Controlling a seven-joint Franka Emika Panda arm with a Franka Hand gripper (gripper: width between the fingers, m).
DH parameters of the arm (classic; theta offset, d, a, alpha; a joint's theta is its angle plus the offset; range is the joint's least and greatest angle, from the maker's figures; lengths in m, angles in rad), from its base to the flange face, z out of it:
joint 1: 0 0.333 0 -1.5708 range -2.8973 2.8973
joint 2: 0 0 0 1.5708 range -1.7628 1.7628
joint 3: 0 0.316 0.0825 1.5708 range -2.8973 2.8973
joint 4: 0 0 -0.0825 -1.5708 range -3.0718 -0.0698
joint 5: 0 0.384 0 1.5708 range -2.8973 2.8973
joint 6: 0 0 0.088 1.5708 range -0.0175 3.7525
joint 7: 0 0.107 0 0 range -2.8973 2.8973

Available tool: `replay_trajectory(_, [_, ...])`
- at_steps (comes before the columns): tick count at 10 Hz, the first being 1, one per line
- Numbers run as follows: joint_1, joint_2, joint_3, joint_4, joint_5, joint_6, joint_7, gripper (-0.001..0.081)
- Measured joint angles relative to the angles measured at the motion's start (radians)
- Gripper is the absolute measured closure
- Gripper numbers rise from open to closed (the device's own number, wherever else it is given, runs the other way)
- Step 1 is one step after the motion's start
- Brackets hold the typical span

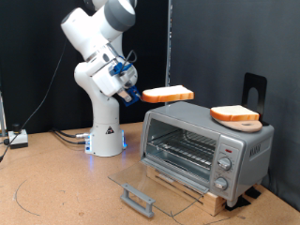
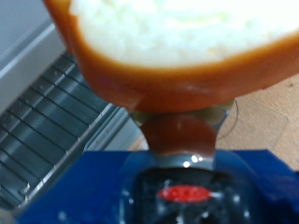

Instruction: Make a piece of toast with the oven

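Gripper (image 1: 137, 93) clamped on a spatula carrying the piece of toast (image 1: 169, 94), held level in the air, just above and beside the oven (image 1: 202, 145), whose glass door (image 1: 150, 183) lies dropped open below.

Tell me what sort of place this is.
Probably a robot lab test bench, not a kitchen: a white robot arm's gripper holds a spatula carrying a pale, orange-crusted slice of toast above a boxy silver toaster oven, before black curtains.
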Motion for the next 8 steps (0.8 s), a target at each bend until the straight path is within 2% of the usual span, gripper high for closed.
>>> replay_trajectory(3, [-0.034,0.080,-0.060,0.066,-0.077,-0.048,-0.051,0.0384])
replay_trajectory(4, [-0.033,0.079,-0.060,0.062,-0.077,-0.048,-0.051,0.0384])
replay_trajectory(8, [-0.036,0.091,-0.110,0.054,-0.085,-0.067,-0.183,0.0384])
